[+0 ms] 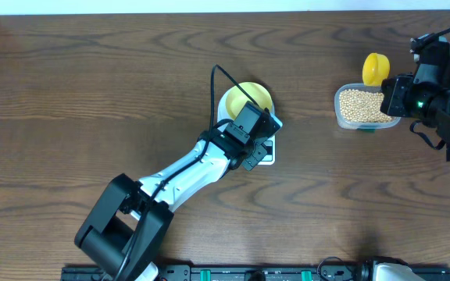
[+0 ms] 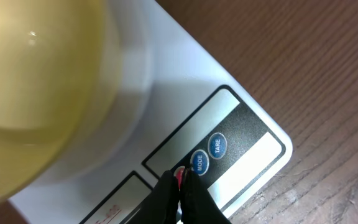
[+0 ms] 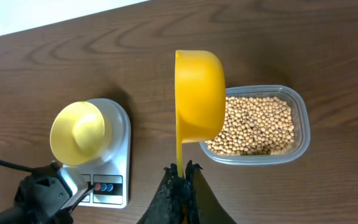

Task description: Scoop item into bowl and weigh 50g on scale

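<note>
The pale yellow bowl (image 1: 246,100) stands empty on the white scale (image 1: 267,158). In the left wrist view the bowl (image 2: 30,81) fills the upper left above the scale (image 2: 185,81). My left gripper (image 2: 182,179) is shut, its tips pressed together on the scale's red button, beside the blue MODE button (image 2: 199,162) and TARE button (image 2: 217,145). My right gripper (image 3: 180,171) is shut on the handle of a bright yellow scoop (image 3: 199,93), held on edge above the table, left of the beans (image 3: 257,124) in their clear container (image 1: 342,117).
Across the table, the right wrist view takes in the bowl (image 3: 78,132), the scale (image 3: 114,180) and my left gripper (image 3: 48,190) together at the lower left. Bare wooden table lies between the scale and the container. The left arm (image 1: 178,179) crosses the table's front left.
</note>
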You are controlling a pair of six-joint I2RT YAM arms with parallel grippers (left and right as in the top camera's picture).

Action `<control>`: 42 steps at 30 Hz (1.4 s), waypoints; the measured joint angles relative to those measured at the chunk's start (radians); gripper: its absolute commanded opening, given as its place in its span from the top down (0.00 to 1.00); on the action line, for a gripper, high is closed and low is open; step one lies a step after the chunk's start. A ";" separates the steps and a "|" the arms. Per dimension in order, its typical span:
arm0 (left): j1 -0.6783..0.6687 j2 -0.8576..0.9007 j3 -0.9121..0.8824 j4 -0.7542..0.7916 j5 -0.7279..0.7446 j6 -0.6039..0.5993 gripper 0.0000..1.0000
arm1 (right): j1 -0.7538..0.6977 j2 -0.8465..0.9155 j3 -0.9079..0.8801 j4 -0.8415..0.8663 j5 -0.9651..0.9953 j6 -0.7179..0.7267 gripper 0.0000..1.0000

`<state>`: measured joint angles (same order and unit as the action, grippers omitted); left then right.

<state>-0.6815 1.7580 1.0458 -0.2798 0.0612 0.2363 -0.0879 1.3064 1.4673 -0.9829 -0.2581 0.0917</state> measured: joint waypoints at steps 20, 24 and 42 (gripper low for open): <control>0.026 0.037 0.000 0.000 0.016 0.001 0.93 | 0.000 0.000 0.000 0.000 0.000 -0.029 0.99; 0.026 0.039 0.000 0.000 0.024 0.001 0.93 | 0.000 0.000 0.000 0.000 0.000 -0.029 0.99; 0.026 0.053 0.000 0.012 0.049 0.001 0.93 | 0.000 0.000 0.000 0.000 0.000 -0.029 0.99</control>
<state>-0.6552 1.8114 1.0458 -0.2680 0.1104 0.2371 -0.0879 1.3064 1.4673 -0.9829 -0.2581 0.0628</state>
